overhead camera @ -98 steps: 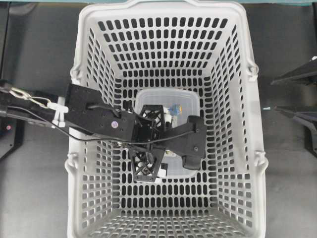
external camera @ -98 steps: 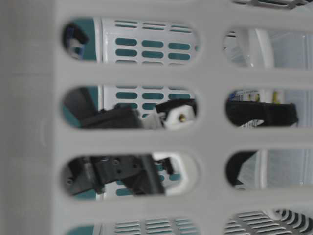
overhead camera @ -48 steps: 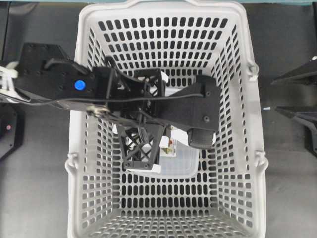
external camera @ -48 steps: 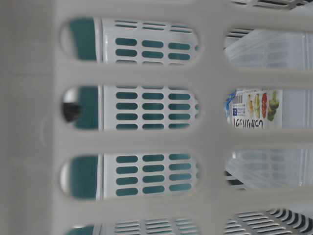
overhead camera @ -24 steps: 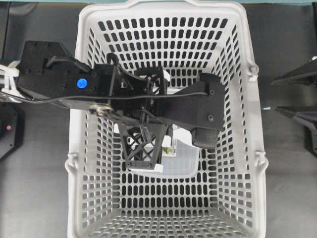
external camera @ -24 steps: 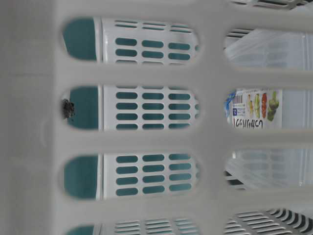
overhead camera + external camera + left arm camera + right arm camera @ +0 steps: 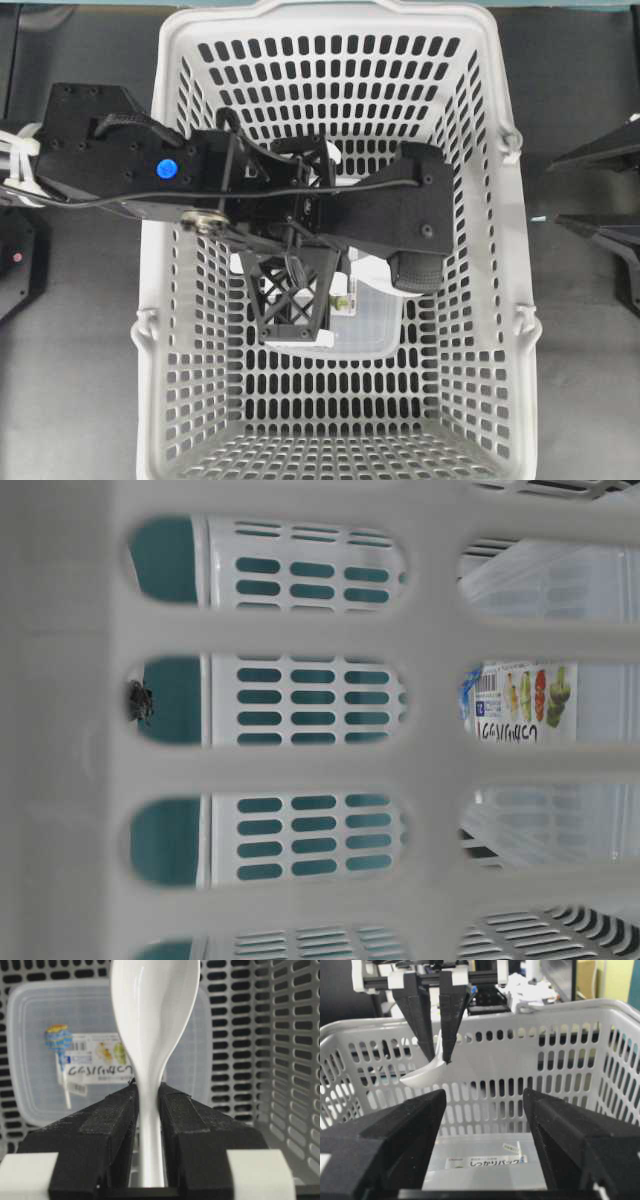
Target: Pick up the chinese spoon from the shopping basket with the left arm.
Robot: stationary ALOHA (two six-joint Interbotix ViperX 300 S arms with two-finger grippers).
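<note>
My left gripper (image 7: 149, 1105) is shut on the handle of the glossy white chinese spoon (image 7: 150, 1015). The bowl points away from the jaws. In the right wrist view the left gripper (image 7: 438, 1057) hangs at rim height of the light grey shopping basket (image 7: 560, 1060), with the spoon (image 7: 422, 1076) well above the floor. From overhead the left gripper (image 7: 300, 235) is over the middle of the basket (image 7: 480, 120) and hides part of the spoon. My right gripper (image 7: 484, 1097) is open and empty outside the basket.
A clear lidded container (image 7: 50, 1025) with a colourful label lies on the basket floor under the spoon; it also shows in the overhead view (image 7: 372, 322) and the right wrist view (image 7: 480, 1165). The right arm (image 7: 600, 235) rests beside the basket's right wall.
The left gripper has risen from the container on the basket floor to rim height with the spoon, leaving the table-level view. Over the last half second it hardly moved.
</note>
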